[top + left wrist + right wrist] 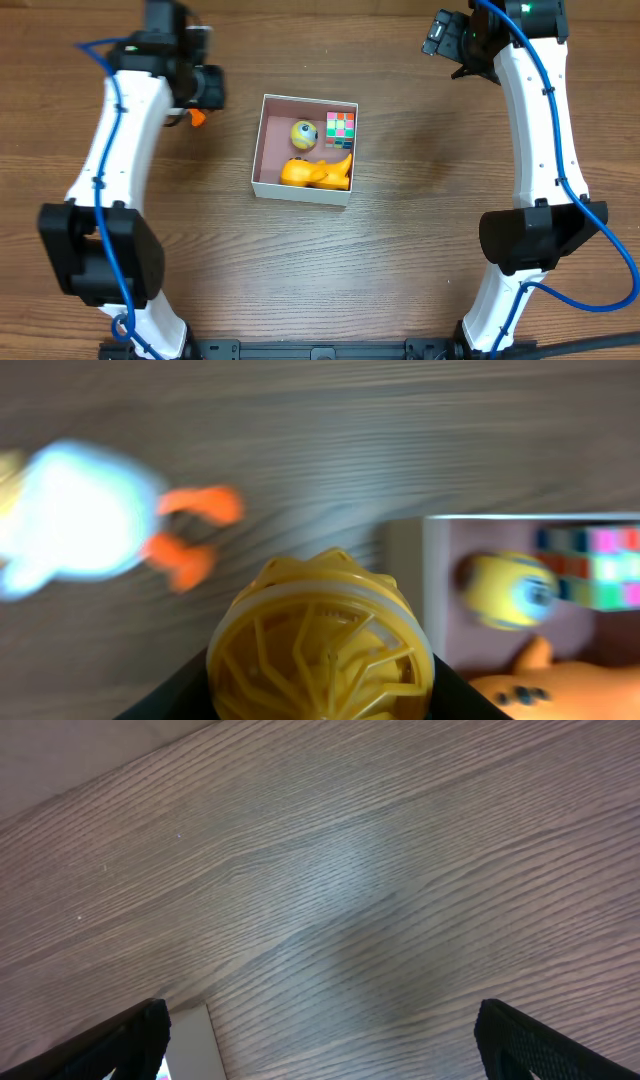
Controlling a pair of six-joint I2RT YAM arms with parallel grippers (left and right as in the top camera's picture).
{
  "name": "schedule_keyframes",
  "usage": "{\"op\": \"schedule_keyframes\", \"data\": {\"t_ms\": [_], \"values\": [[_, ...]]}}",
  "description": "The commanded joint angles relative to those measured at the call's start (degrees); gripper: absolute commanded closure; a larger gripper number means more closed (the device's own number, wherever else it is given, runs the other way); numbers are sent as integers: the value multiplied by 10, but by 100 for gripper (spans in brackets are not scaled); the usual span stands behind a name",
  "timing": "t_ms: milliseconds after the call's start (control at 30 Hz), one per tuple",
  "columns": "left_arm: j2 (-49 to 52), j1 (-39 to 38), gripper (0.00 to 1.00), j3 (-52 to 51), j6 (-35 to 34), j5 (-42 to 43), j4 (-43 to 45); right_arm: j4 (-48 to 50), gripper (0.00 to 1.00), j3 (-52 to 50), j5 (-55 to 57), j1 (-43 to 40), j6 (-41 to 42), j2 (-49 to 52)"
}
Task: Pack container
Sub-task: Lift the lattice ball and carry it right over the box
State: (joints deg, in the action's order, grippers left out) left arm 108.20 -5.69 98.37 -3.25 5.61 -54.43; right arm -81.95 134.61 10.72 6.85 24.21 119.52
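Observation:
The container (272, 140) is a square white-walled box with a pink inside at the table's middle. In it lie a yellow ball with an eye (303, 133), a coloured cube (341, 128) and an orange animal toy (318, 172). My left gripper (205, 88) is left of the box, shut on a round yellow ribbed toy (320, 645). The left wrist view shows the box wall (405, 560) to the right of that toy. My right gripper (455, 45) is open and empty at the far right, its fingers wide apart over bare wood (320, 1050).
A blurred white and blue toy with orange parts (75, 520) lies on the table left of the box. Overhead, only its orange tip (197, 117) shows beside my left arm. A box corner (195, 1040) shows by my right gripper's left finger.

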Motion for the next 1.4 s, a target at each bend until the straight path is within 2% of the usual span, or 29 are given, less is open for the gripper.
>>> {"op": "schedule_keyframes", "data": {"t_ms": [0,67,267,533,800,1200,1367], "values": [[3,-63,53,17,33,-40,21,3,0,7,3,2,5,-5],[3,-90,53,16,33,-68,43,3,0,7,3,2,5,-5],[24,-112,54,11,25,-71,94,3,0,7,3,2,5,-5],[105,-128,60,11,9,-34,67,3,0,7,3,2,5,-5],[110,-146,59,11,9,-35,82,3,0,7,3,2,5,-5],[109,-146,68,21,9,-57,67,3,0,7,3,2,5,-5],[109,-146,67,45,9,-59,49,3,0,7,3,2,5,-5]]}}
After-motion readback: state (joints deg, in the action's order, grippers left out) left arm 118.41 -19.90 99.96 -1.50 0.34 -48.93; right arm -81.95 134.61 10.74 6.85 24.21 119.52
